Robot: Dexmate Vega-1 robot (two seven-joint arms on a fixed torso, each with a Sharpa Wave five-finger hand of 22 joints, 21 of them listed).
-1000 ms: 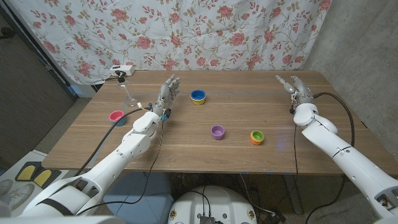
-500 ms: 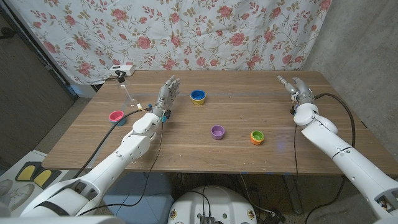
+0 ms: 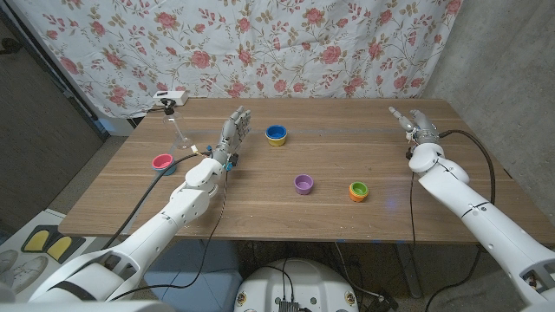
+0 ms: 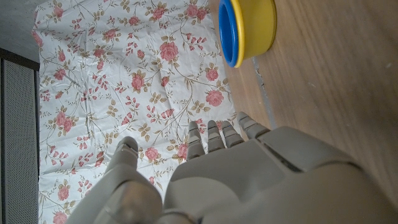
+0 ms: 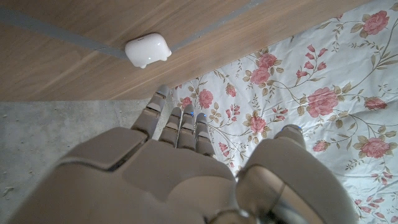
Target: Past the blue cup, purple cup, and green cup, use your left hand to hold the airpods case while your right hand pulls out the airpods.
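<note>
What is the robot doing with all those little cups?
Nothing is picked up yet. The left hand stands open beside the blue cup; the right hand is open at the table's far right. The purple cup and green cup sit untouched. The white airpods case lies closed near the right hand.

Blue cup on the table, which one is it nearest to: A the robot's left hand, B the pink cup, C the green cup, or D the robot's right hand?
A: in the head view the blue cup sits just beside the left hand, with the pink cup, green cup and right hand all farther off.
</note>
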